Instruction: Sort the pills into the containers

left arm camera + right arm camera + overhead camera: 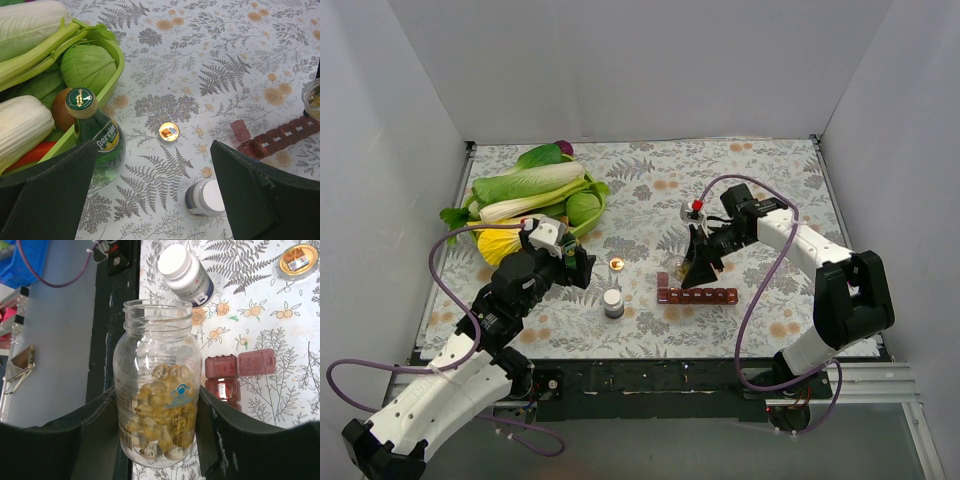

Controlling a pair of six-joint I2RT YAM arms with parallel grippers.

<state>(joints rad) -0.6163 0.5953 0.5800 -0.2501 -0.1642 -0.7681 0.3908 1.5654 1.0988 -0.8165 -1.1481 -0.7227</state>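
1. The pill organiser (698, 295), a dark red strip of small lidded compartments, lies flat on the patterned surface (650, 180), right of centre and toward the near edge. The lid at its left end is flipped open. The other lids appear closed.
2. No pill is discernible in the open compartment, and the dark plastic hides what the others hold.
3. A clear jar (157, 335) is held up near the organiser's open end, uncapped and partly filled with yellow capsules (165, 390).
4. The right fingers (90, 440) are clenched on the jar's sides.
5. The step in hand is judged to be tipping capsules into the open compartment. The jar mouth is far wider than one compartment, so the rim should be centred over it, kept low and tilted slowly. A quick tilt risks scattering capsules.
6. The left fingers (45, 200) are spread and grasp nothing, and they hover left of the organiser.
7. A gold cap (616, 264) and an upright white-capped bottle (613, 302) lie between the arms. The bottle's contents are not visible.
8. A capped Perrier bottle (95, 135) stands just beside the green basket (112, 65) of vegetables.
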